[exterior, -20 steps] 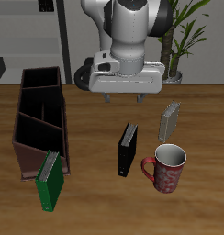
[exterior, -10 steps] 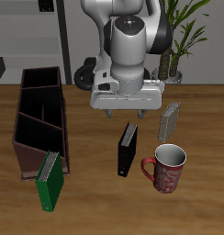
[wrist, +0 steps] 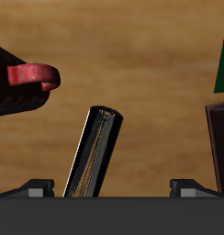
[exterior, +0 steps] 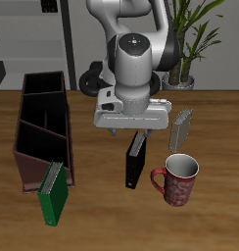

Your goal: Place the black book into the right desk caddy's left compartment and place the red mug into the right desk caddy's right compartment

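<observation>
The black book (exterior: 136,161) stands upright on the wooden table, and the wrist view shows its pale page edge (wrist: 95,151). My gripper (exterior: 131,128) hangs open just above the book's top, with one finger on either side of it and touching nothing. Beside the book, nearer the table's front edge, stands the red mug (exterior: 177,180), whose handle (wrist: 36,75) shows in the wrist view. The right desk caddy (exterior: 23,137) is a long dark brown box. It has a section crossed by a slanted divider (exterior: 43,127) and a square end section (exterior: 41,86) farther back.
A green book (exterior: 53,192) leans at the caddy's near end and also shows in the wrist view (wrist: 222,64). A light grey book (exterior: 180,127) stands behind the mug. A potted plant (exterior: 190,44) is at the table's back.
The gripper has come down and slightly forward, from well above the table to just over the black book. Books, mug and caddy have not moved.
</observation>
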Tool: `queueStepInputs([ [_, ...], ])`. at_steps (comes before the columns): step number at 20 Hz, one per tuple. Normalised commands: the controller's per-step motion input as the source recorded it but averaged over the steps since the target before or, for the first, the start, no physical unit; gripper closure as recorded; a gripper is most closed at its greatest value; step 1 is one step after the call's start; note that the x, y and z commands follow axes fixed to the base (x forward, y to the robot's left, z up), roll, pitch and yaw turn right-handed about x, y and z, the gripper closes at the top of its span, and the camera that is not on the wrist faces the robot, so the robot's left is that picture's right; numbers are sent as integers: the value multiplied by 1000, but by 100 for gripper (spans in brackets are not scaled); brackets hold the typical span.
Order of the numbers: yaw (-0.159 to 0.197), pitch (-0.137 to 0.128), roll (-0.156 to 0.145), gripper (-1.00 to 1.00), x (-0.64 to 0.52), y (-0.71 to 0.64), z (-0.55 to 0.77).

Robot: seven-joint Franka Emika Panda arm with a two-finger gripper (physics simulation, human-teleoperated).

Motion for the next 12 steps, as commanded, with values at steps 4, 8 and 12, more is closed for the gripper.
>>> queueStepInputs([
  [4, -14, 34, -8, -100, 92, -61, -344],
  [8, -9, 20, 14, -100, 39, 100, -215],
  [12, -10, 17, 12, -100, 41, 92, -175],
])
